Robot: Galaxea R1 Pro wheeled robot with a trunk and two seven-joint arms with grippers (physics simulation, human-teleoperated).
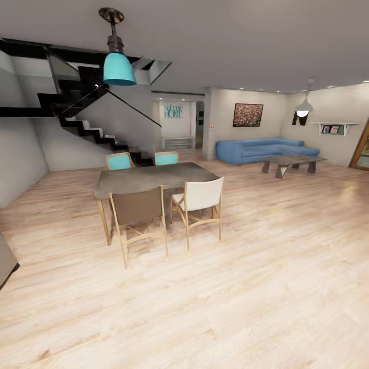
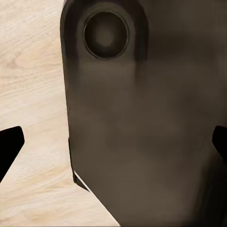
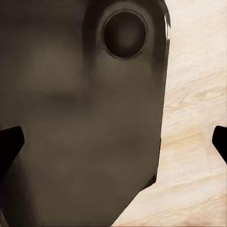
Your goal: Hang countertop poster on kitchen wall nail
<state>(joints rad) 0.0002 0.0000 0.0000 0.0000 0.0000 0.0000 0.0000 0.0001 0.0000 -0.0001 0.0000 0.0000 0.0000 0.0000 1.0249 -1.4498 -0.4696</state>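
Note:
The poster and the kitchen countertop are out of view. In the left wrist view my left gripper (image 2: 113,146) is open: its black fingertips (image 2: 9,144) sit far apart, and behind the empty gap is a dark rounded part of my own body (image 2: 137,118) over wooden floor. My right gripper (image 3: 113,142) is open the same way, its fingertips (image 3: 10,142) wide apart with nothing held and a dark body part (image 3: 85,109) behind.
A grey dining table (image 1: 154,179) with several chairs stands ahead under a teal lamp (image 1: 119,67). Stairs (image 1: 87,128) rise at the back left. A blue sofa (image 1: 264,149), a coffee table (image 1: 292,163) and a reddish-brown speckled picture (image 1: 248,115) are at the back right. A grey slab corner (image 1: 5,261) pokes in at left.

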